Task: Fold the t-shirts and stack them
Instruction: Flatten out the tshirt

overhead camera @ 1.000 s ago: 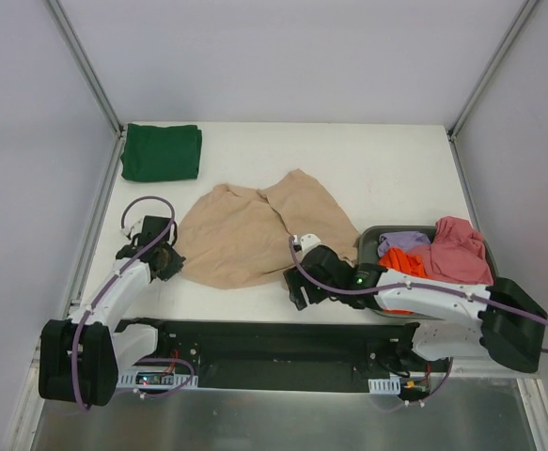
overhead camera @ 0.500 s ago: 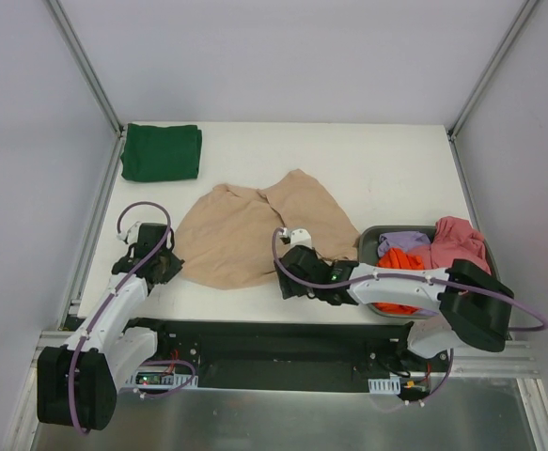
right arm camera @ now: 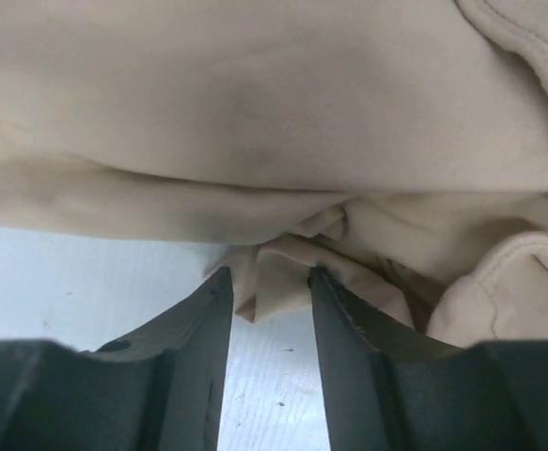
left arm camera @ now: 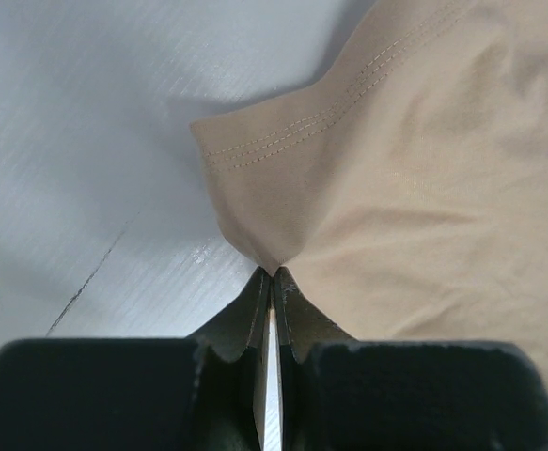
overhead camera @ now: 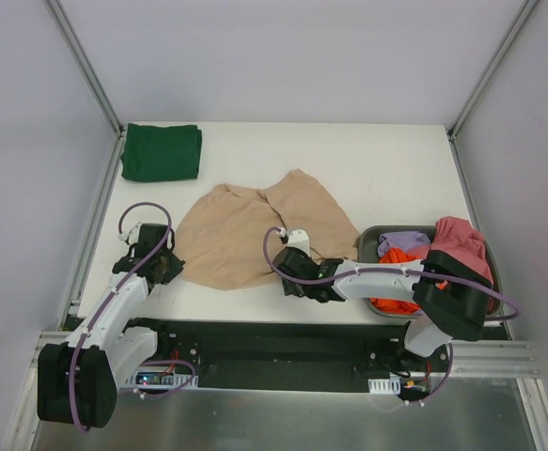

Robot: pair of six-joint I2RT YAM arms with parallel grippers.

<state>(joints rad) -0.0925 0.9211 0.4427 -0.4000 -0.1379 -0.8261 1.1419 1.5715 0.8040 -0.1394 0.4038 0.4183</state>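
A large beige t-shirt (overhead camera: 255, 230) lies crumpled in the middle of the table. My left gripper (overhead camera: 165, 264) is at its near left edge, shut on a pinch of the beige cloth (left arm camera: 272, 254). My right gripper (overhead camera: 288, 272) is at the shirt's near right edge, open, with a fold of beige cloth (right arm camera: 274, 268) just between its fingertips. A dark green t-shirt (overhead camera: 162, 151) lies folded at the far left corner. Orange-red (overhead camera: 398, 265), pink (overhead camera: 457, 246) and lilac (overhead camera: 402, 241) shirts lie heaped in the grey tub (overhead camera: 370, 235) at the right.
The white table (overhead camera: 377, 178) has metal frame posts at its far corners and grey walls on the sides. A black base rail (overhead camera: 264, 343) runs along the near edge between the arm bases.
My right gripper has moved left along the near edge to the beige shirt's hem. My left gripper has stayed at the shirt's left edge.
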